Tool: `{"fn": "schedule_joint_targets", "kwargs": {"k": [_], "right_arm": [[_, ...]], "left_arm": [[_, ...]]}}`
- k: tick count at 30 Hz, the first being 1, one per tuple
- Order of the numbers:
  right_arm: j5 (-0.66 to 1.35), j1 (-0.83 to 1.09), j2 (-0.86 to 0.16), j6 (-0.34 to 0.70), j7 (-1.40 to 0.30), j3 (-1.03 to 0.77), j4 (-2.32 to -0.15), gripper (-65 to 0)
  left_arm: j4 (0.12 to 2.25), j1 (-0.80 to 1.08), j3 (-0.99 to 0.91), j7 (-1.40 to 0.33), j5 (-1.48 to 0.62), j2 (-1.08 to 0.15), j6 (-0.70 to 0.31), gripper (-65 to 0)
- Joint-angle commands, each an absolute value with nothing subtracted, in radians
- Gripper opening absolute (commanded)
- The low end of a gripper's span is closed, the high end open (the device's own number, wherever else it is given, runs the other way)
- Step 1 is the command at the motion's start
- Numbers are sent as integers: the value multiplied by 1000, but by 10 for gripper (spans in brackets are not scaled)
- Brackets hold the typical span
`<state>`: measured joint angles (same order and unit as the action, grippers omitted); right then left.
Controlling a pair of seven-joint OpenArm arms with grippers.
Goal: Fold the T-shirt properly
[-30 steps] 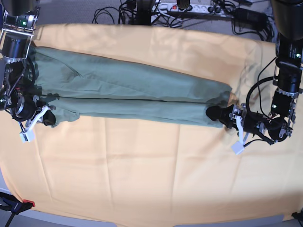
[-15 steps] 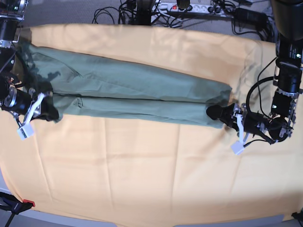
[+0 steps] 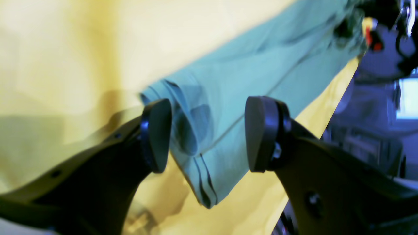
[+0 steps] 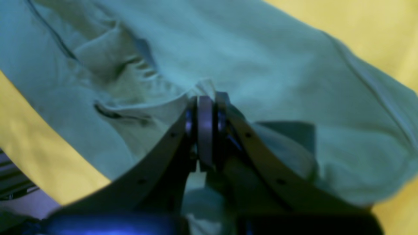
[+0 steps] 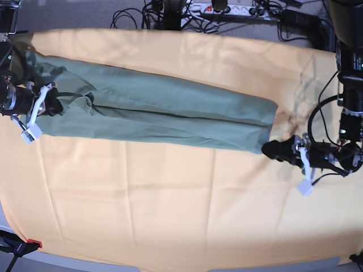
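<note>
The sage-green T-shirt (image 5: 164, 110) lies folded into a long strip across the yellow-orange cloth (image 5: 170, 215). At the strip's left end in the base view, my right gripper (image 5: 53, 106) is shut on a pinch of its fabric. The right wrist view shows the closed jaws (image 4: 204, 109) gripping a raised fold of the T-shirt (image 4: 277, 75). My left gripper (image 5: 269, 150) stands open just off the strip's right end. In the left wrist view its fingertips (image 3: 156, 135) are spread wide, and the hemmed end of the T-shirt (image 3: 261, 71) lies just beyond the gripper (image 3: 210, 135).
The yellow-orange cloth covers the whole table. Cables and a power strip (image 5: 227, 8) lie beyond the far edge. A red-tipped clamp (image 5: 31, 245) sits at the near left corner. White tags hang from both grippers.
My right gripper has carried the shirt's near left corner toward the far side, folding it over. The left gripper has backed away to the right, off the shirt's end, still open.
</note>
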<state>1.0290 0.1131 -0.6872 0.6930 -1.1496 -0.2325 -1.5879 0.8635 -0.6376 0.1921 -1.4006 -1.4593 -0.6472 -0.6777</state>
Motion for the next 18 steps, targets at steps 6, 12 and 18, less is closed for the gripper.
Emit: {"fn": "schedule_joint_targets", "kwargs": {"k": [6, 12, 18], "right_arm": [[1047, 97, -713, 698, -1269, -243, -1604, -503], [1048, 81, -721, 698, -1270, -245, -1604, -294], [1280, 72, -745, 698, -1269, -373, -1652, -311]], "left_arm": [[875, -668, 25, -1396, -1484, -687, -664, -275], [875, -668, -104, -1396, -1484, -688, -661, -275], [875, -662, -211, -1396, -1484, -722, -661, -275]]}}
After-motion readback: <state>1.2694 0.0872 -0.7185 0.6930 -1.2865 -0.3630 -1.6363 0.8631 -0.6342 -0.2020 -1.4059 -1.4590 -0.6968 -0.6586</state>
